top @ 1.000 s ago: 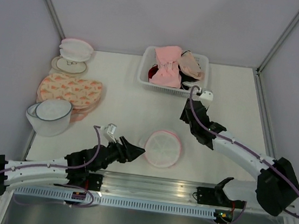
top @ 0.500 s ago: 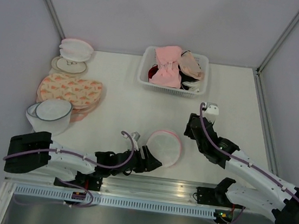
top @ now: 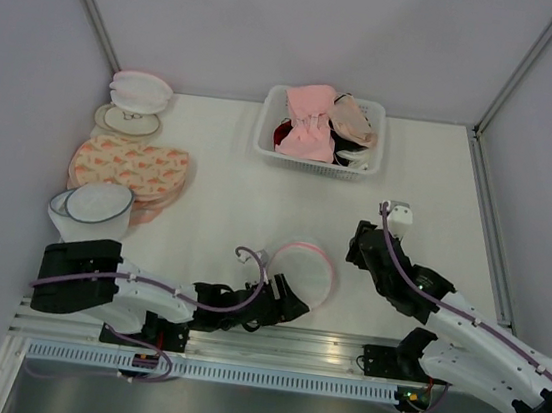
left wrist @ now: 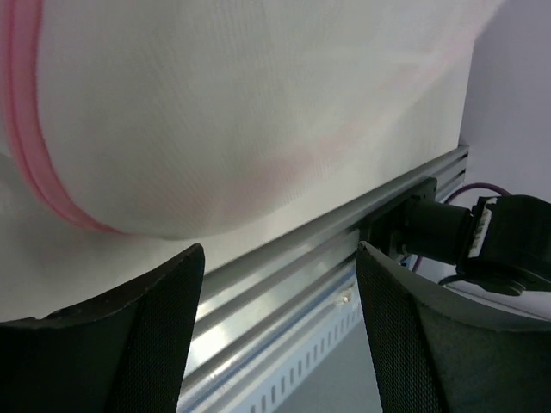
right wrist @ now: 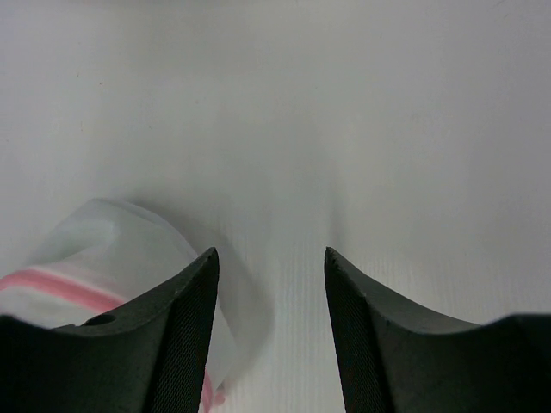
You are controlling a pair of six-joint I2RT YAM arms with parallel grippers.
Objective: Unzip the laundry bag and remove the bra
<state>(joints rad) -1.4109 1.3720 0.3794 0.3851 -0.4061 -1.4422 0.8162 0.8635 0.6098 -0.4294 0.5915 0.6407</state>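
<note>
at the table's (top: 228, 191) near edge the bag (top: 300, 273) is shown, apparently closed; the bra is unseen, presumably inside. the bag is judged light, soft and apt to slide, best held at the pink trim (left wrist: 30, 129). the left gripper (top: 289, 303), parted and empty, is set just beside its near rim; the right gripper (top: 359, 249), also parted, is held apart on its right.

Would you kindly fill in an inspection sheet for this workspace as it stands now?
Surface: white table, no spills seen.
Job's things: laundry bag near the front edge, pink trim; zip state unclear; bra not visible.
Clutter: basket of pink and beige bras at rear; orange-patterned bags and blue-rimmed mesh dome at left.
Grippers: left pincer open at the bag's near side; right pincer open beside it, holding nothing.
Cables: purple cables along both arms, no snag seen.
Surroundings: pale enclosure walls; aluminium rail in front.
</note>
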